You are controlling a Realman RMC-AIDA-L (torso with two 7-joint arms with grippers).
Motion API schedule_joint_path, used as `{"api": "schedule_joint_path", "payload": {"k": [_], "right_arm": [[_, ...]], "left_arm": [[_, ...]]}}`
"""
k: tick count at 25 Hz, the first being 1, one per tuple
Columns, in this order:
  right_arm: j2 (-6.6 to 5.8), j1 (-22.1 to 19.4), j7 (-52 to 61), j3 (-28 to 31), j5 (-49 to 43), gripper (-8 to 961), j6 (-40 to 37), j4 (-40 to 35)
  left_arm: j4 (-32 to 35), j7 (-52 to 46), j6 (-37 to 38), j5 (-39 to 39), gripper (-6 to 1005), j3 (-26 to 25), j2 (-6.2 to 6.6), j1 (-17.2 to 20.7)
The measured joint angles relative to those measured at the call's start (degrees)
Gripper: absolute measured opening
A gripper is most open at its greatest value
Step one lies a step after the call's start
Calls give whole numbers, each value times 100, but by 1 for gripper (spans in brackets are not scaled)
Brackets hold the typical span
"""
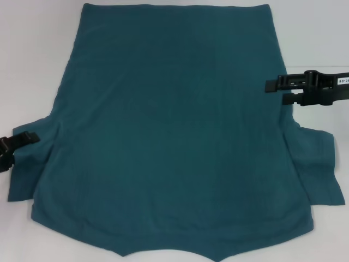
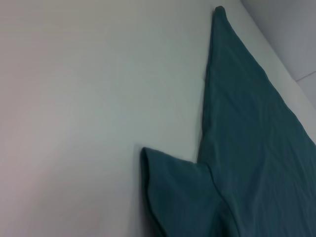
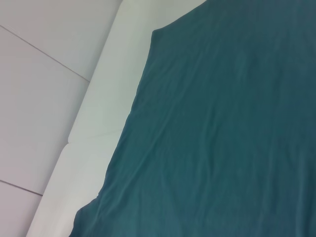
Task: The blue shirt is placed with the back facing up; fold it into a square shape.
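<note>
While spread flat on the white table (image 1: 32, 33), blue shirt (image 1: 174, 136) between both arms: left gripper (image 1: 12, 146) beside its sleeve, right gripper (image 1: 286, 90) open, empty, at its side edge.

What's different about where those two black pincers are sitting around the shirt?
The left pincer sits low at the picture's edge beside the shirt's left sleeve; the right pincer sits farther up, at the shirt's right side edge. The left shows only partly; the right shows two fingers spread apart. Both are black and hold nothing.
</note>
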Motion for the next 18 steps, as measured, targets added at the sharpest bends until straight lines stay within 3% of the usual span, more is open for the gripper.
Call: {"api": "schedule_joint_path", "payload": {"k": [9,18], "right_arm": [[0,-9,0,13,8,853,0,-3],[0,-7,0,28,9,852,0,-28]], "left_arm": [[223,138,-12,59,770,271,-14,21],[292,138,-35,146,317,298,-44,34]]}}
